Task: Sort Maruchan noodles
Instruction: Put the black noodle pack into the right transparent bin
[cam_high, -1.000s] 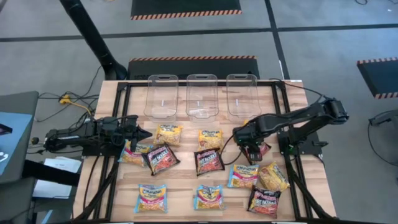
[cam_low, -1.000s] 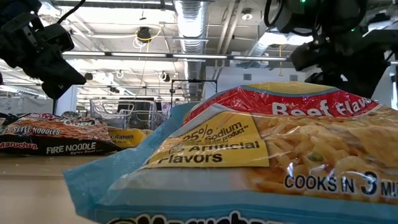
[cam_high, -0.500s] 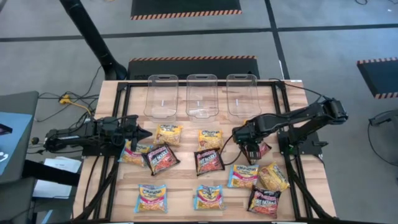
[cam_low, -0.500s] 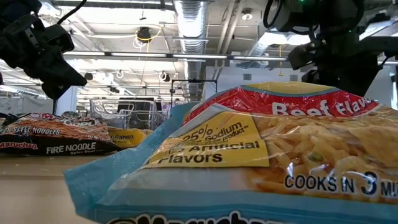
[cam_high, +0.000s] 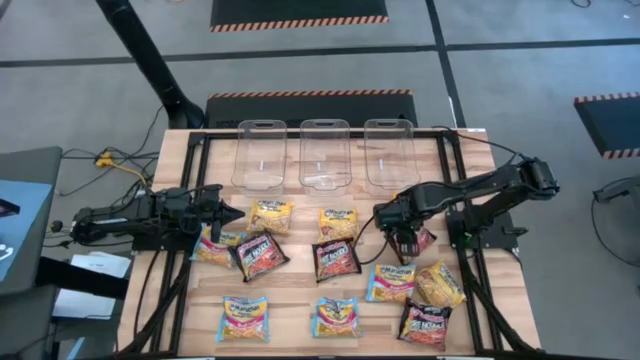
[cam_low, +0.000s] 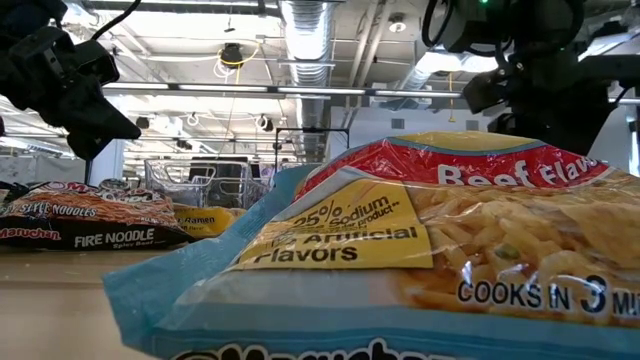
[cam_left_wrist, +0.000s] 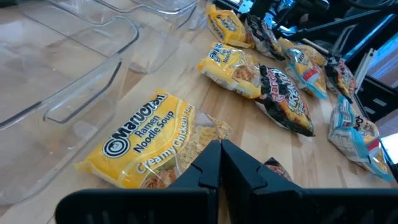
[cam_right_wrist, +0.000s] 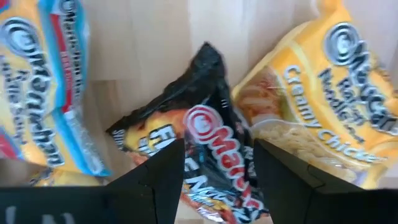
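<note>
While most crinkly square Maruchan noodle packets (cam_high: 338, 257) lie scattered over the middle and near half of the wooden table (cam_high: 300, 290), a black-red packet (cam_right_wrist: 208, 152) sits near the right edge under the right gripper (cam_right_wrist: 217, 168), whose spread fingers straddle it without closing. A creamy-chicken yellow packet (cam_right_wrist: 323, 118) and a light blue packet (cam_right_wrist: 43, 118) flank it. Toward the left edge, the left gripper (cam_left_wrist: 219, 163) hovers pinched shut over a yellow packet (cam_left_wrist: 149, 140). Three clear plastic bins (cam_high: 322, 153) line the far edge.
</note>
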